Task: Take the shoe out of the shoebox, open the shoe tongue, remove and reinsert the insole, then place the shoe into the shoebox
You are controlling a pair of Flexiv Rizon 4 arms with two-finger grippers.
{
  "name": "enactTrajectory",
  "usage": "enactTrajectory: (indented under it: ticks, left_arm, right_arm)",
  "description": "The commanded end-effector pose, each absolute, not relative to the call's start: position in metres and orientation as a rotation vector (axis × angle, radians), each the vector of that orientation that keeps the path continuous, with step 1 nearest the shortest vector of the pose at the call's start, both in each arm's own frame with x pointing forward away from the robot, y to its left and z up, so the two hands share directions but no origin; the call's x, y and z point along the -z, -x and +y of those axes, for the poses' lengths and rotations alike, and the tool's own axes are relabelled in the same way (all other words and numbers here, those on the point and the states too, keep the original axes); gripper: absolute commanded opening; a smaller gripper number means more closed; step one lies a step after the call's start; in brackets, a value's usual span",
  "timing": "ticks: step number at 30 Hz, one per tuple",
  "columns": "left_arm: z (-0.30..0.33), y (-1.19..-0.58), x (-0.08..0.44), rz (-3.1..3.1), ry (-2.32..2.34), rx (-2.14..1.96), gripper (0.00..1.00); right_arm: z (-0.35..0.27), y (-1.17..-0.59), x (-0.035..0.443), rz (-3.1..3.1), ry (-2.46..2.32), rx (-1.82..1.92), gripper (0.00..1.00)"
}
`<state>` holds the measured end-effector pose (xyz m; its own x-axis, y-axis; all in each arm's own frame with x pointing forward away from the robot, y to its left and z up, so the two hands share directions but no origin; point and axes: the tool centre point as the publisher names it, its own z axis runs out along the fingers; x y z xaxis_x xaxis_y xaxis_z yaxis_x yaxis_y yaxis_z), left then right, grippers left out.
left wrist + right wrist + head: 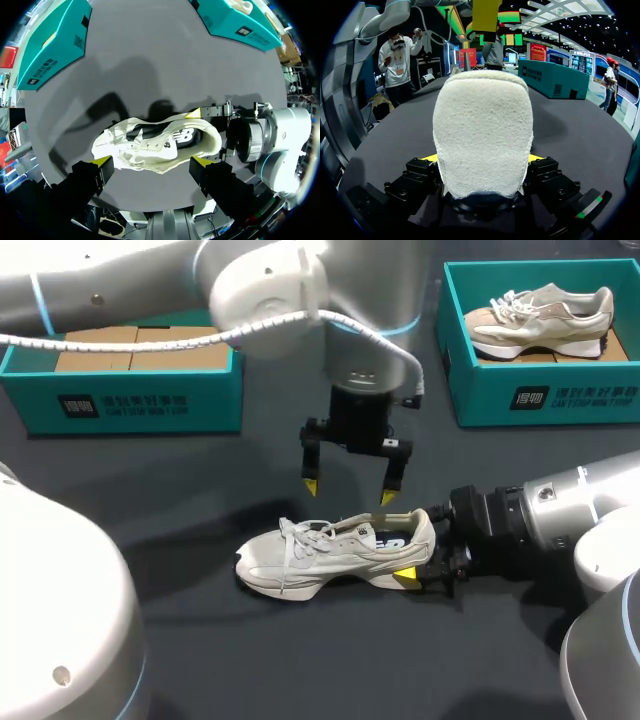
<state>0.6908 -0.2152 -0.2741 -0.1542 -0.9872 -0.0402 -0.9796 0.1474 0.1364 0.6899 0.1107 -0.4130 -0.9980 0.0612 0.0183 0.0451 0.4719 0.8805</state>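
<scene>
Heel of the shoe, nearest the lens, clenched from both sides by the right claw. The shoe stands on its sole on the bench, long axis crosswise, toe toward the left arm's side (laces uppermost). The left claw, released and empty, hangs just above the shoe's opening, the tongue directly below. The left shoebox and right shoebox stand well apart from it.
</scene>
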Motion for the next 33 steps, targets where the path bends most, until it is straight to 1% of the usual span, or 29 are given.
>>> enactTrajectory:
  ticks: [1, 6, 14, 23, 33]
  left_arm:
    - [-0.236, -0.69, 0.274, -2.384, -2.034, 0.308, 1.0]
    - [-0.249, -0.683, 0.294, -2.298, -2.112, 0.375, 1.0]
    - [-0.236, -0.68, 0.307, -2.22, -2.183, 0.371, 1.0]
    - [-0.229, -0.67, 0.323, -2.22, -2.191, 0.461, 1.0]
    - [-0.231, -0.676, 0.337, -2.167, -2.316, 0.526, 1.0]
  right_arm:
    - [0.114, -0.691, 0.416, 2.682, -0.098, -1.598, 0.0]
    - [0.114, -0.691, 0.416, 2.682, -0.098, -1.598, 0.0]
    - [0.114, -0.691, 0.416, 2.682, -0.098, -1.598, 0.0]
    - [0.114, -0.691, 0.416, 2.682, -0.098, -1.598, 0.0]
    - [0.114, -0.691, 0.416, 2.682, -0.098, -1.598, 0.0]
